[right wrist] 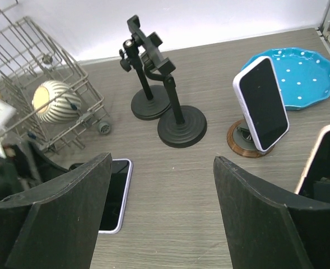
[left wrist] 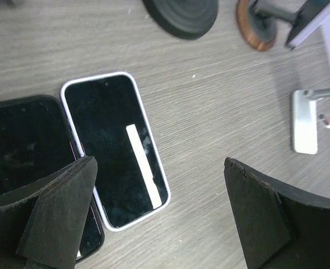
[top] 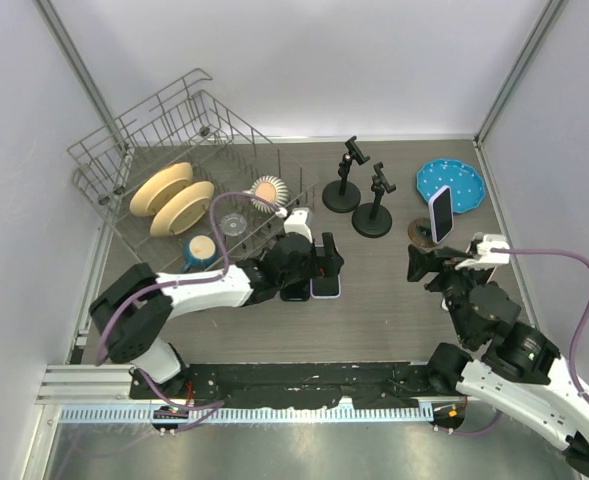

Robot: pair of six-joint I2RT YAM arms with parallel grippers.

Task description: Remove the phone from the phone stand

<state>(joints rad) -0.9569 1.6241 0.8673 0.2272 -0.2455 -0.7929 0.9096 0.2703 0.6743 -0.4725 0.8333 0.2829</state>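
Ahead of the right jaws, phone (right wrist: 261, 103) leans on stand (right wrist: 244, 141).

No lettering I can read in any view, standing phone (right wrist: 261, 103) dark-screened, white-edged phone (left wrist: 115, 148) lying flat with only a pale glare stripe, black phone (left wrist: 24, 145) blank, blue plate (right wrist: 299, 67) just white dots.
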